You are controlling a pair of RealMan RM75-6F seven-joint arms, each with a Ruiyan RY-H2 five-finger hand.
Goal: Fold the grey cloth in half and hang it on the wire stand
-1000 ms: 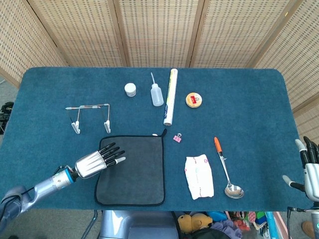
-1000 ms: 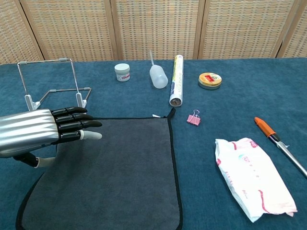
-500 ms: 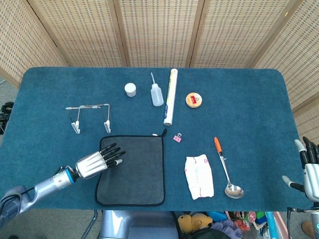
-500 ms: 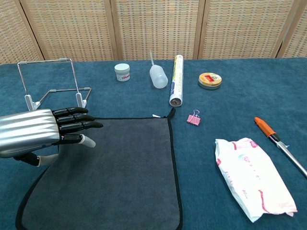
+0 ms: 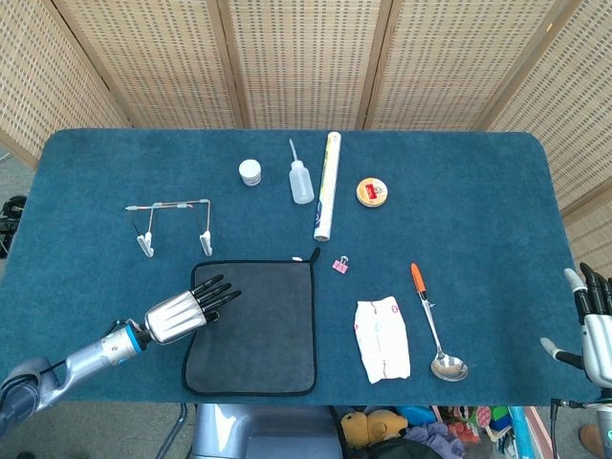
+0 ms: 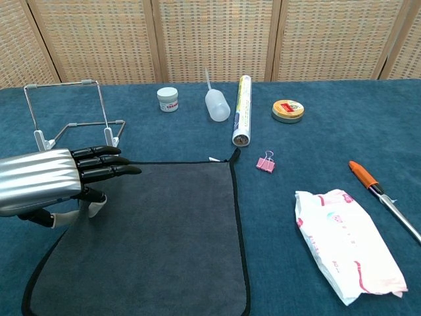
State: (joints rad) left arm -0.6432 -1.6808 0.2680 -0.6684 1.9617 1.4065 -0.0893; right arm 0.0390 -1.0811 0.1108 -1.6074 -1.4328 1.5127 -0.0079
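The grey cloth lies flat and unfolded on the blue table near the front edge. My left hand is at its upper left corner, fingers stretched out over the cloth and index finger curled down at the edge; no grip shows. The wire stand stands upright just behind that hand, bare. At the table's front right, well away from the cloth, my right hand has its fingers apart and holds nothing.
Behind the cloth lie a white jar, a squeeze bottle, a rolled tube and a round tin. To the cloth's right are a pink binder clip, a white packet and an orange-handled spoon.
The left hand's index finger has swung from pointing forward to curling down at the cloth's left edge. The hand has stayed in place. The right hand has not moved.
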